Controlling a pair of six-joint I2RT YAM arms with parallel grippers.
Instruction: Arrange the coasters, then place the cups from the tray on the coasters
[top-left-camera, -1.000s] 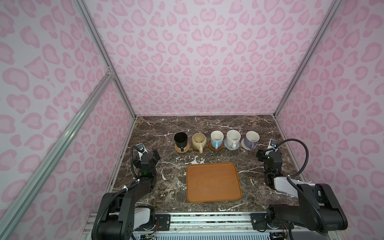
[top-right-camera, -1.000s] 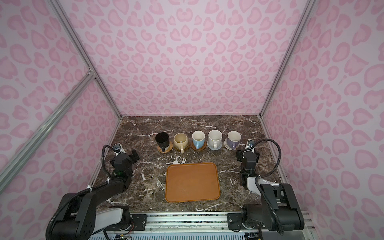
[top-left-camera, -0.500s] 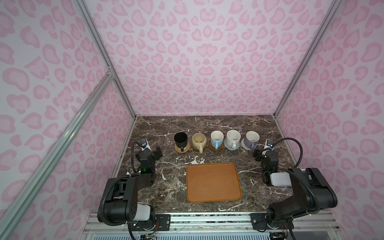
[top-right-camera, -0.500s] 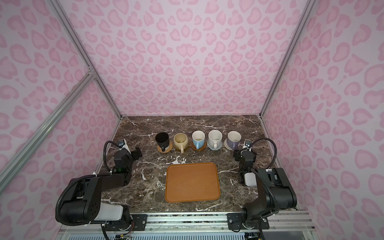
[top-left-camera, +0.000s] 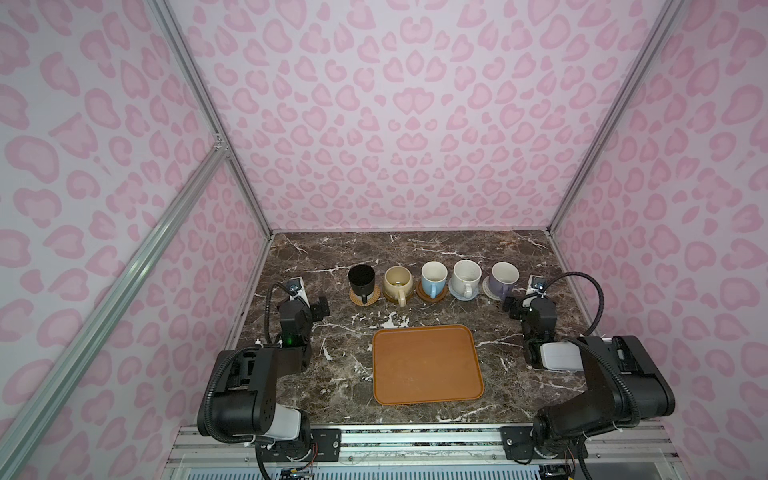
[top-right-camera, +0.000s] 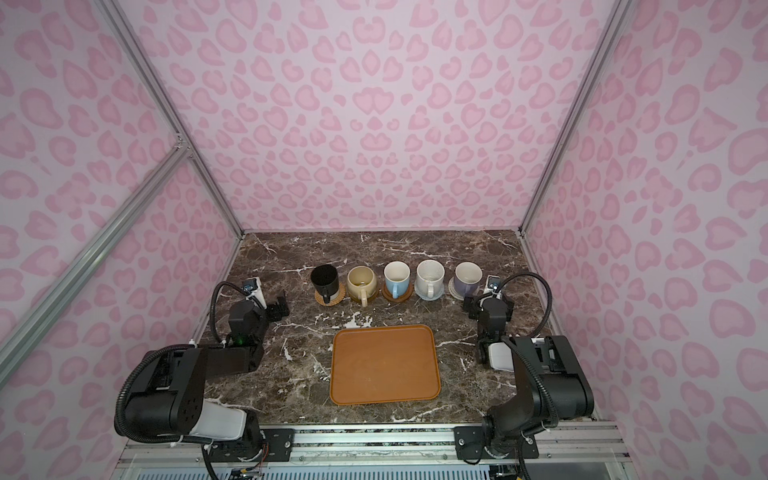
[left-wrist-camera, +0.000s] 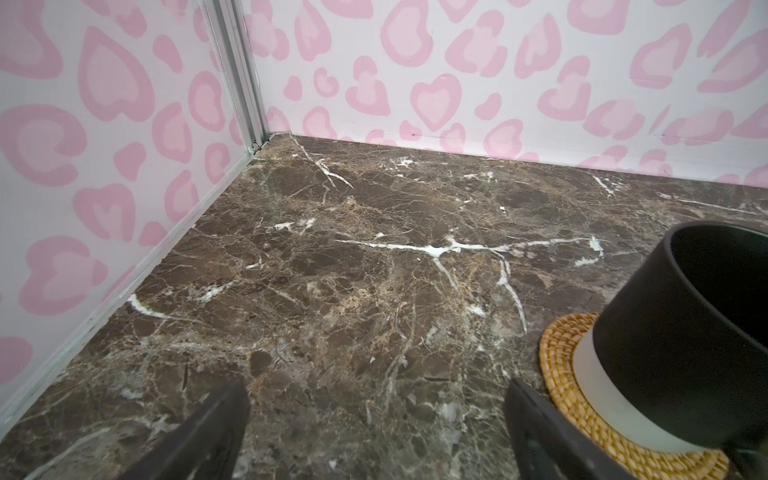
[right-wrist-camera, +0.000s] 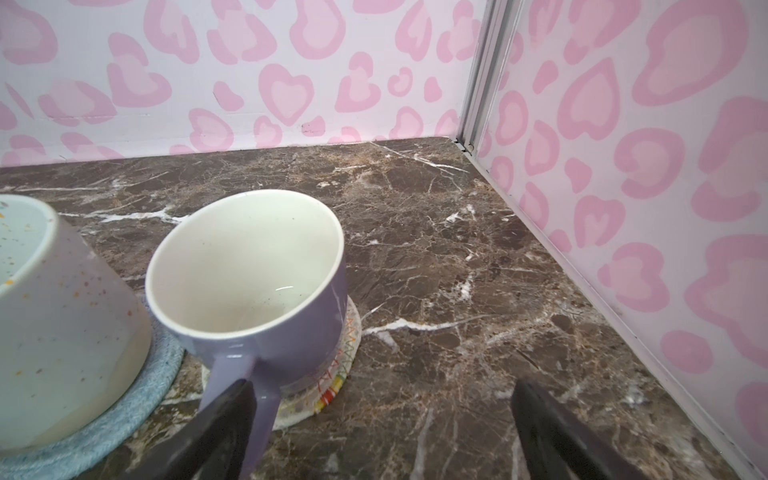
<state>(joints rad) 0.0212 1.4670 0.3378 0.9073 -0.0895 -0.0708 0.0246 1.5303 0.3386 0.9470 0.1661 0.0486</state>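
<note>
Five glossy ceramic mugs (top-left-camera: 434, 279) in a row on round coasters (left-wrist-camera: 557, 365) (woven rattan, wood, knit), behind flat orange-brown rounded tray (top-left-camera: 428, 365) on marble worktop (top-left-camera: 415, 249). Left end effector (left-wrist-camera: 374, 399) and right end effector (right-wrist-camera: 384, 390) wide, empty.

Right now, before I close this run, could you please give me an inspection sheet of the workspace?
Surface: brown marble table, no spills seen.
Job's things: five mugs in a row, each on a coaster: black mug, cream mug, blue mug, speckled mug, lavender mug; tray empty.
Clutter: nothing seen.
Grippers: left end effector open, near the rattan coaster, holding nothing; right end effector open, one finger by the lavender mug's handle, holding nothing.
Cables: left cable and right cable loop at the wrists, clear of the mugs.
Surroundings: pink heart-print walls, aluminium frame.
</note>
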